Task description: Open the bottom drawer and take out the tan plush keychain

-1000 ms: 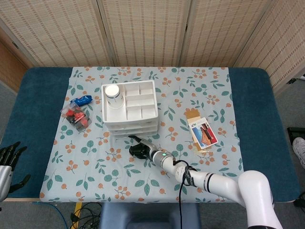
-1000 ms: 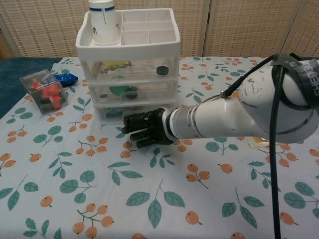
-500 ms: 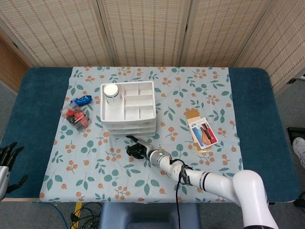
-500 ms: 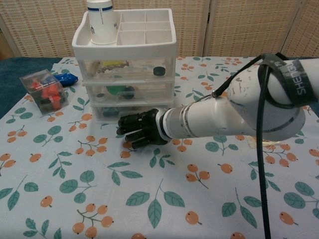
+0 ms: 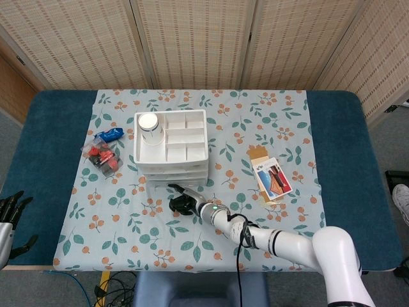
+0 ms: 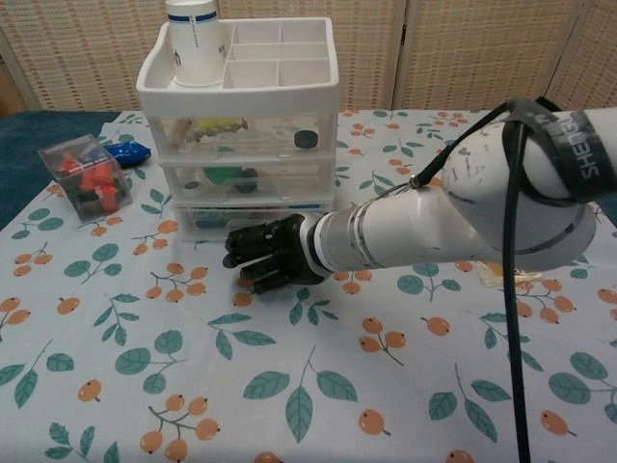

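Right hand at the bottom drawer front, mid-frame.
Right hand (image 6: 273, 258), fingers curled in, sits against the closed bottom drawer (image 6: 251, 214) of the white drawer unit (image 5: 171, 144); whether it grips anything cannot be told. Tan plush keychain not discernible. Left hand (image 5: 9, 213), lower left edge, fingers apart, holding nothing. Paper cup (image 6: 195, 42) stands on the unit's top tray.

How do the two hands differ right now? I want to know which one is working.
The right hand is over the tablecloth, fingers reaching at the bottom drawer front; the left hand sits over the table's left end, near nothing. The right hand's fingers are bunched forward; the left hand's are spread. Both are black and hold nothing.
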Controlling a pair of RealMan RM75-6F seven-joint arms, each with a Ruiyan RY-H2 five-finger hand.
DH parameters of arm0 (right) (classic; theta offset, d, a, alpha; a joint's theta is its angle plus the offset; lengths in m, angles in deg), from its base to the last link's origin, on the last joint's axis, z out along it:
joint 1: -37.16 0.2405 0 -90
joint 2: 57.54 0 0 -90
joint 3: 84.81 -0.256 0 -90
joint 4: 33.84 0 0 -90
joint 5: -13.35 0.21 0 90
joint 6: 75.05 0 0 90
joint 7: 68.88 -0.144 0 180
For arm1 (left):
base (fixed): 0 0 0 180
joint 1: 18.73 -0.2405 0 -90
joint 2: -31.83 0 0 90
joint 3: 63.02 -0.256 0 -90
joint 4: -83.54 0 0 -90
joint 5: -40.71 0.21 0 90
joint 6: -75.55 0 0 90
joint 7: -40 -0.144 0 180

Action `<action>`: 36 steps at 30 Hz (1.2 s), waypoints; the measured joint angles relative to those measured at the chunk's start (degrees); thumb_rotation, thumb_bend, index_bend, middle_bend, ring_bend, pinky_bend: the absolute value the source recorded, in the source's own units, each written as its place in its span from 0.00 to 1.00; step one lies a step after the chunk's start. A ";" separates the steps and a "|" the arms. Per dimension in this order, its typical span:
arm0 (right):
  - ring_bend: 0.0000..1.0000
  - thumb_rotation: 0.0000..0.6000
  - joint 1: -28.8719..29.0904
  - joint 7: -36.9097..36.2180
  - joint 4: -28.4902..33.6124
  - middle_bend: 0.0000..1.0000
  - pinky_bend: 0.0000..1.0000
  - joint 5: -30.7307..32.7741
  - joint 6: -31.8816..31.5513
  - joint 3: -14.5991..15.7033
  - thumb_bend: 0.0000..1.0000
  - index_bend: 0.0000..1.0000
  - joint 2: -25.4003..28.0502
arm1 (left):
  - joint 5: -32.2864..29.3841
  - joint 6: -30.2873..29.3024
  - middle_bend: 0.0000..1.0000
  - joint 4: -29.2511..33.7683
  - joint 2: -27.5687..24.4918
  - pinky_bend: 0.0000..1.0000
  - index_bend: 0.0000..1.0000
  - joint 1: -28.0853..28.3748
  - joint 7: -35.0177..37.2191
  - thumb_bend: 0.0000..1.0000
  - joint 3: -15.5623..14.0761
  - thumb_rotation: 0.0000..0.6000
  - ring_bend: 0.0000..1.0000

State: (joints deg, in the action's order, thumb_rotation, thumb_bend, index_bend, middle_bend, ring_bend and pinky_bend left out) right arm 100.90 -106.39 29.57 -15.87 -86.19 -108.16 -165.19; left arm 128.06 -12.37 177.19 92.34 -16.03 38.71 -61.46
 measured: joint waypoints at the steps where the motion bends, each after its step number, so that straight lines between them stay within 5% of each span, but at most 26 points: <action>1: 0.89 1.00 -0.02 0.04 0.25 0.75 1.00 0.04 -0.04 0.10 0.70 0.00 0.11 | 0.02 -0.03 0.08 -0.01 0.01 0.09 0.15 -0.02 -0.01 0.21 -0.01 1.00 0.09; 36: 0.88 1.00 -1.56 1.71 8.72 0.70 1.00 1.65 -3.28 4.07 0.70 0.00 4.33 | 0.05 -0.33 0.08 -0.13 0.31 0.09 0.15 -0.22 -0.05 0.21 0.12 1.00 0.09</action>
State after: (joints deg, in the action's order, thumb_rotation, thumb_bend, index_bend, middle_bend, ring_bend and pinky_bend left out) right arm 99.34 -104.68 38.29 -14.22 -89.46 -104.09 -160.85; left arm 128.12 -12.70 177.06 92.65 -16.25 38.66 -61.34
